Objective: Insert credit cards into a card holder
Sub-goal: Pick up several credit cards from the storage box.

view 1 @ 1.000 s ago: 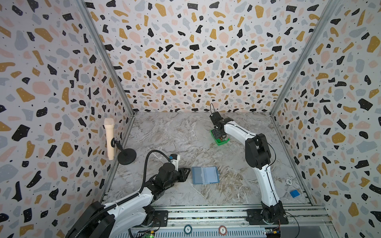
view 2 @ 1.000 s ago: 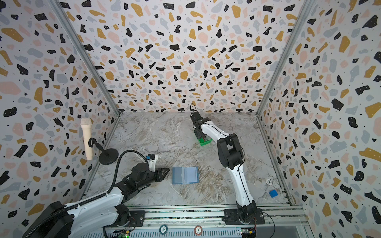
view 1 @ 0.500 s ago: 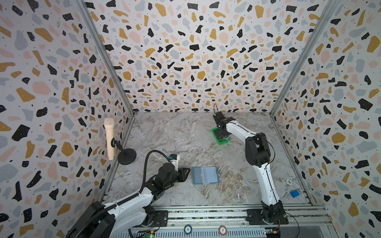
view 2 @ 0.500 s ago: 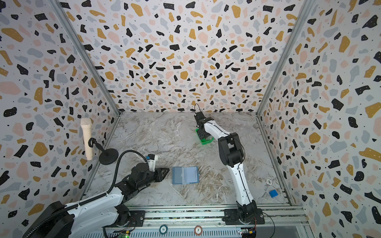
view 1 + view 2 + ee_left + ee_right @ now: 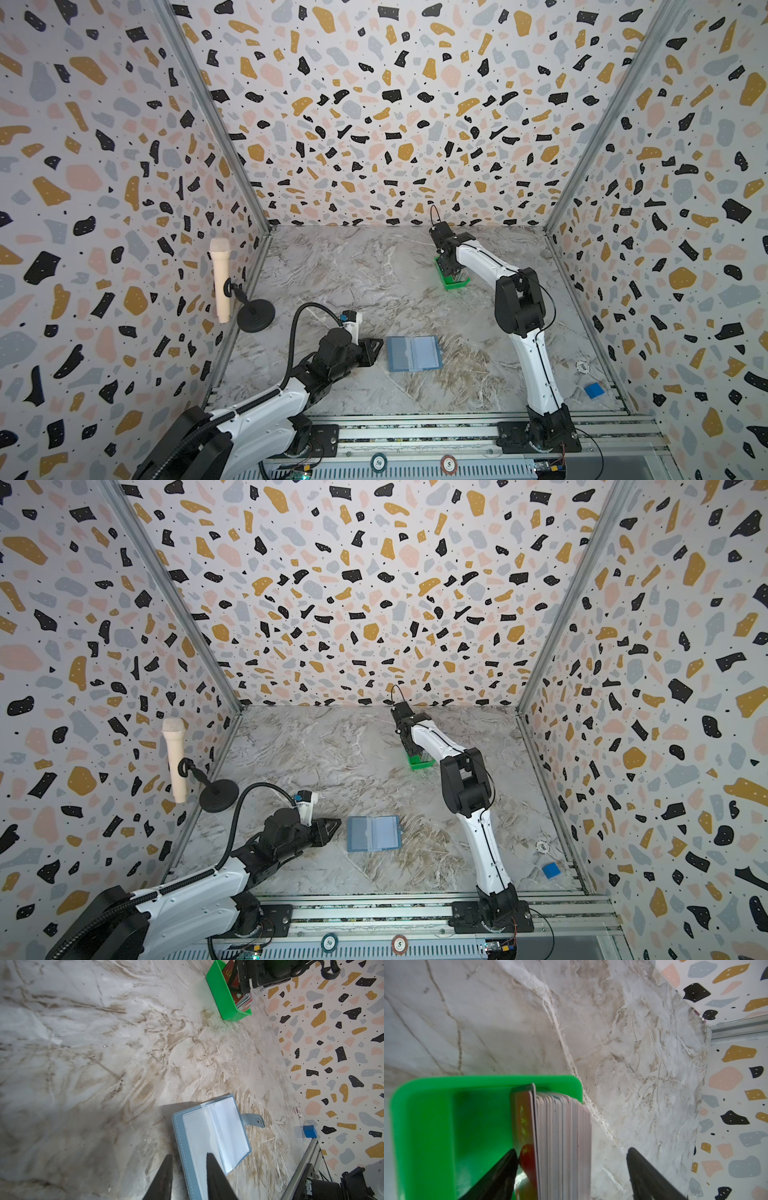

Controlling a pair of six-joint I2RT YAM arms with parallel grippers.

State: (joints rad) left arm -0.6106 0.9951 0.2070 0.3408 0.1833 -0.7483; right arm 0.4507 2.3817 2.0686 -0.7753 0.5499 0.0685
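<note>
The dusty-blue card holder (image 5: 413, 353) (image 5: 374, 833) lies open and flat on the marble floor near the front, its clear sleeves (image 5: 212, 1132) facing up and its snap tab sticking out. My left gripper (image 5: 376, 347) (image 5: 189, 1155) sits low by the holder's left edge, its jaws a little apart and holding nothing. The credit cards (image 5: 560, 1126) stand on edge as a stack in a green tray (image 5: 451, 284) (image 5: 425, 1126) at the back. My right gripper (image 5: 448, 270) (image 5: 572, 1152) is open and straddles the stack. One of its fingers (image 5: 500, 1172) is inside the tray beside the red outer card.
A cream microphone (image 5: 220, 282) on a black stand is by the left wall. A blue block (image 5: 594, 390) and a white chip (image 5: 583, 366) lie at the front right. Terrazzo walls close three sides, and a metal rail (image 5: 415, 432) runs along the front.
My right gripper has shifted slightly to the right and the green tray has slid right with it, along with the card stack. The left arm and the card holder have not moved.
</note>
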